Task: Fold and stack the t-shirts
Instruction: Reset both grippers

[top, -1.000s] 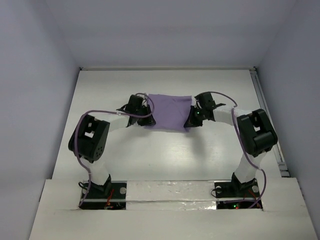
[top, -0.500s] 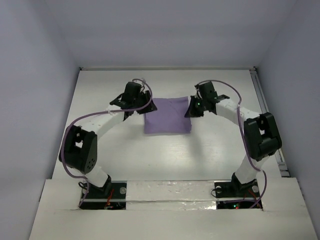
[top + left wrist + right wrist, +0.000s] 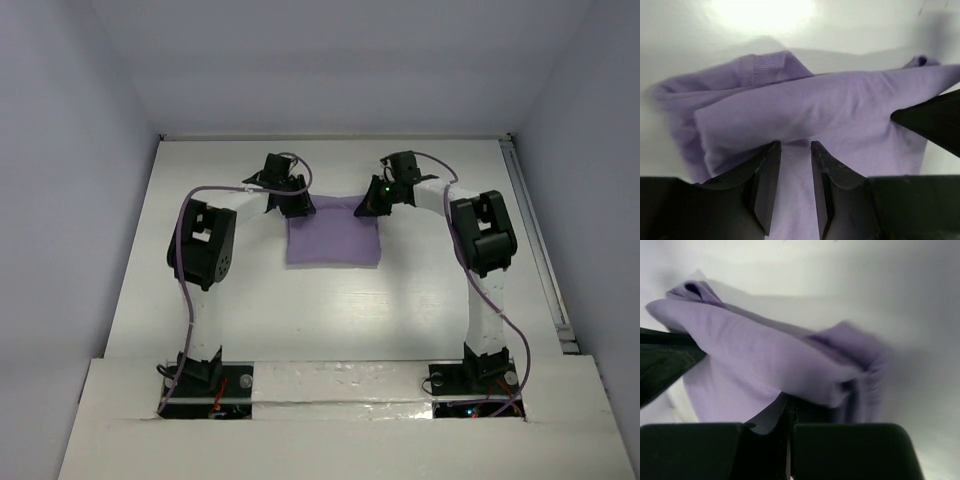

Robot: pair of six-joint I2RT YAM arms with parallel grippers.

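Observation:
The lavender t-shirt lies folded into a rough square at the table's middle. Its far edge is raised into a soft fold between my two grippers. At the far left corner of the shirt, my left gripper stands open, and flat cloth shows in the gap between its fingers. My right gripper is at the far right corner, shut on the t-shirt's folded edge, with cloth draped over its tip. A bunched sleeve lies beside it.
The white table is boxed in by pale walls, and a rail runs along its right side. The right gripper's dark tip shows in the left wrist view. The left gripper's tip shows in the right wrist view.
Both grippers have moved away from the bases towards the far side. The left jaws have parted. The shirt's far edge is now raised in a fold.

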